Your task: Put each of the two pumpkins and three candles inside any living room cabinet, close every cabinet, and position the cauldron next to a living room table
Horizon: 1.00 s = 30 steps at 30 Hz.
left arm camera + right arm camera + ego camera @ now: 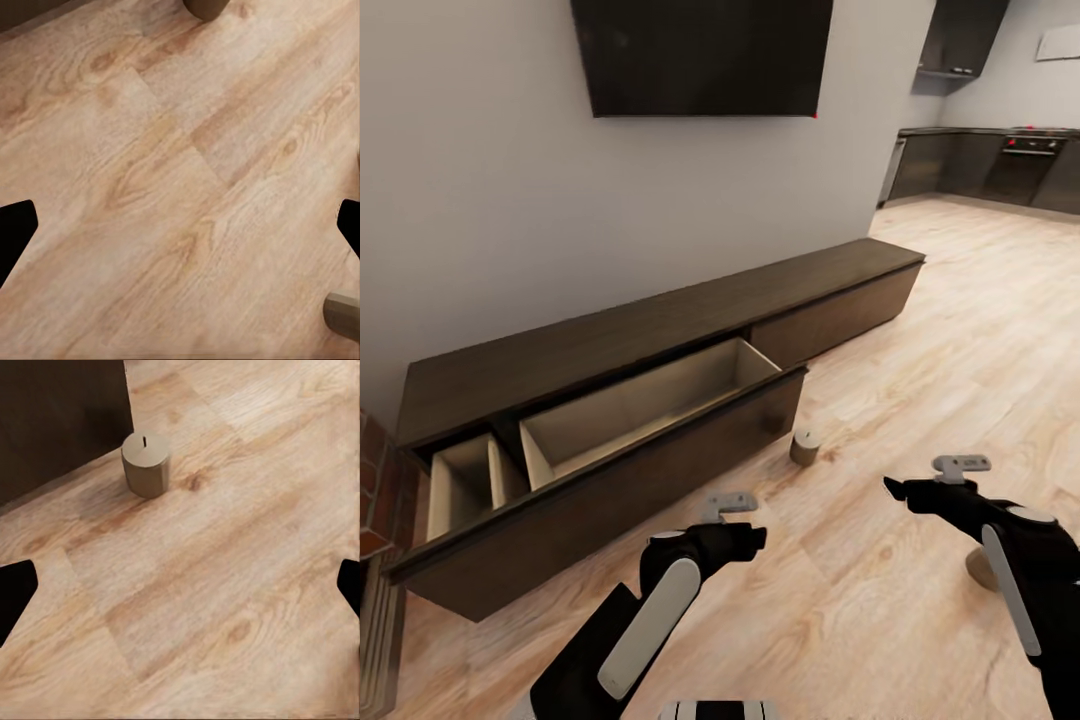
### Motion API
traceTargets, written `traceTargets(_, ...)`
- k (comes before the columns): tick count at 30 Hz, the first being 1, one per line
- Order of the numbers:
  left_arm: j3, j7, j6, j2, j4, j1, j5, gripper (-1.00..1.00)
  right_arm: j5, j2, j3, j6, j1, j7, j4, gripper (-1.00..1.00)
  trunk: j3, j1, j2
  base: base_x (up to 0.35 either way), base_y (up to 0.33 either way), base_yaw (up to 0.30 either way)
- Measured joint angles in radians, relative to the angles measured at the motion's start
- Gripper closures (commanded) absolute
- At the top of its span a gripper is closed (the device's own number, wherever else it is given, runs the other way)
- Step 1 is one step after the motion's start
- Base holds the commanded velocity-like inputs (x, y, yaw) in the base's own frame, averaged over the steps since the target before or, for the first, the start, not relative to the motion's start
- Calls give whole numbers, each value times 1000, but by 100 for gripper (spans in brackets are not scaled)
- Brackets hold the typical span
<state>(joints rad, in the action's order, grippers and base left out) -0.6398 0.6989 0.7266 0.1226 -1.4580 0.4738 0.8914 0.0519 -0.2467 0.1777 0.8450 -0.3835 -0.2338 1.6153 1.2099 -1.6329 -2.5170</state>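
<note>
Both arms are glossy black with rounded casings, each bearing a long white oval panel. A small grey bracket tops the left gripper [745, 535] and the right gripper [900, 490]. Their fingers [15, 589] are black.

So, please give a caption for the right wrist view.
Open right tool above wooden floor, candle standing beside the cabinet.

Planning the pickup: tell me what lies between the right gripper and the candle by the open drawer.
Bare wood floor separates the right gripper from the candle, per the right wrist view.
</note>
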Motion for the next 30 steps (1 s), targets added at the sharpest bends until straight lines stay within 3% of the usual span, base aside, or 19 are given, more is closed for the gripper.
traceTargets(6,0,1,-2,5,18,1,-1,-100,-94,7,-15,3,2,11,0,-100,0,0,0,0,0,-299)
traceTargets(20,14,4,-4,-6,19,-2,-2,-100,-131,22,-30,6,24,15,-8,-100,0,0,0,0,0,-299)
traceTargets(25,15,4,-4,-10,10,-6,-3,-100,-168,33,-30,5,43,19,-19,-100,0,0,0,0,0,-299)
traceTargets(26,17,5,-4,-12,9,-8,-3,-100,-191,39,-30,2,49,19,-49,-100,0,0,0,0,0,-299)
traceTargets(30,24,9,-4,-16,9,-9,-4,-100,-202,42,-31,0,51,19,-77,-100,0,0,0,-89,0,-299)
